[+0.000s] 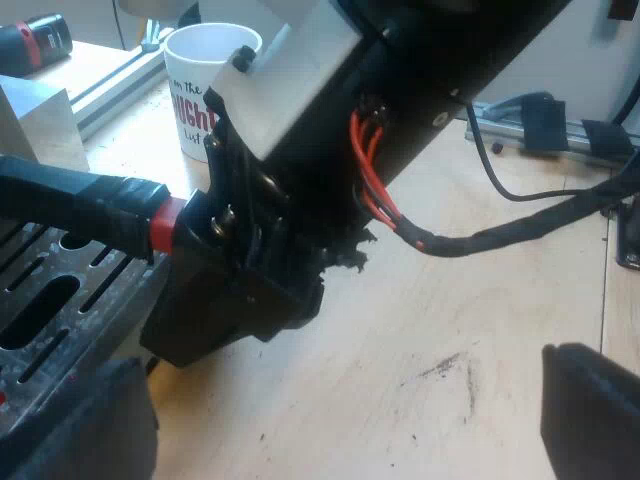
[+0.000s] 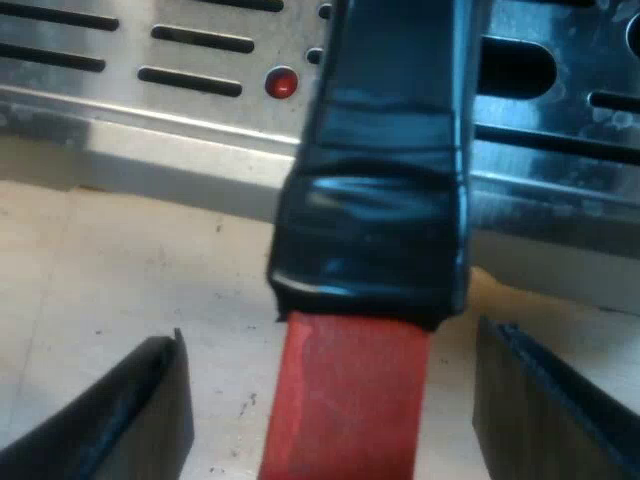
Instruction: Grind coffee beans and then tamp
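Released right tool (image 2: 330, 340) straddles the red-ended handle (image 2: 350, 400); left tool (image 1: 340, 360) released, mug (image 1: 205, 85) beyond.

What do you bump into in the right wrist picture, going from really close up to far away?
black fingers → red end of the handle → black taped part of the handle → metal tray with slots
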